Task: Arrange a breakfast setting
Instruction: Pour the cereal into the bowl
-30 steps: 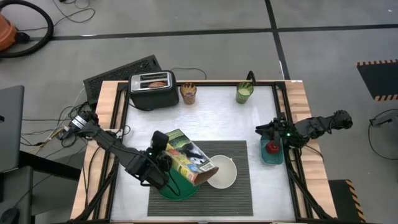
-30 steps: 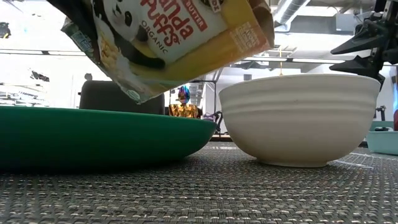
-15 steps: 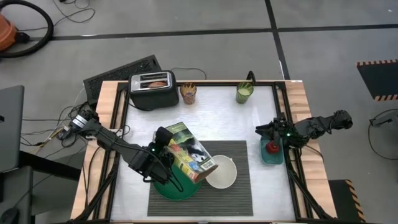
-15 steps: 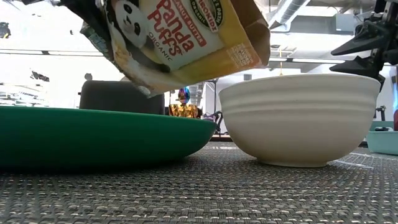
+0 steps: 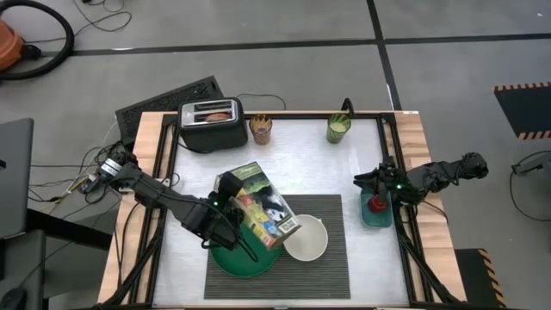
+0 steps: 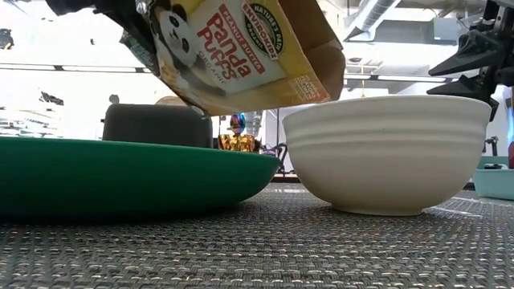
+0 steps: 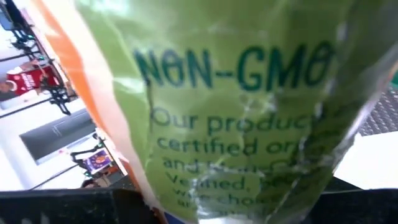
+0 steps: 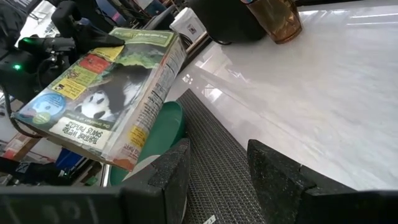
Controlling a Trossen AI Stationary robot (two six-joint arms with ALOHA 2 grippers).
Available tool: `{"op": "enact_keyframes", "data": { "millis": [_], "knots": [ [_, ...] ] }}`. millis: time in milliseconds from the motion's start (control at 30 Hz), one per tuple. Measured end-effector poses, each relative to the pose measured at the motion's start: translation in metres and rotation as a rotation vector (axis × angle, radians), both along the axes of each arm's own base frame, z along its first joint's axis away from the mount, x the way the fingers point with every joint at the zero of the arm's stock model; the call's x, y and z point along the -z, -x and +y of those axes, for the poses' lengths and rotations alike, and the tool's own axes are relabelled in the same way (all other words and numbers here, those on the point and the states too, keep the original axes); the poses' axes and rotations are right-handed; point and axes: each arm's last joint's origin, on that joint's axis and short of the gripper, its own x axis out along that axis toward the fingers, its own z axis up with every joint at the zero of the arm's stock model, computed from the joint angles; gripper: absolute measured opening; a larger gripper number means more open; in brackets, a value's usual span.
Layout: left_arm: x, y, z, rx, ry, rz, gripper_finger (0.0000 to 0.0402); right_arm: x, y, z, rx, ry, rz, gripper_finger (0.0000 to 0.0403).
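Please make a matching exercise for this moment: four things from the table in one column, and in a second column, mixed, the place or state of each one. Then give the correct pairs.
Things:
1. cereal box
2. white bowl
3. green plate
4. black toaster

Places or states:
A. at the far edge of the table, left of an amber cup
B. tilted in the air, held by the left gripper
C. on the placemat, right of the plate
D. on the placemat, below the box

Pairs: 1-B, 2-C, 3-D, 4-A
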Motion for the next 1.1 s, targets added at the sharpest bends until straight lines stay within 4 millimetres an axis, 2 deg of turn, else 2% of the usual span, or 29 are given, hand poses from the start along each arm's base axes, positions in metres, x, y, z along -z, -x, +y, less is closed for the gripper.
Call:
{"op": "enact_keyframes", "data": {
  "millis": [567,1100],
  "knots": [
    [-0.002,-0.016,0.012,0.087,-0.116,0.035,0.016,0.002,0.001,0.0,0.004,0.008,0.02,0.0189],
    [-0.006,-0.022,0.011,0.146,-0.212,0.036,0.0159,0.002,0.001,0.0,0.004,0.009,0.021,0.0189]
  ]
}}
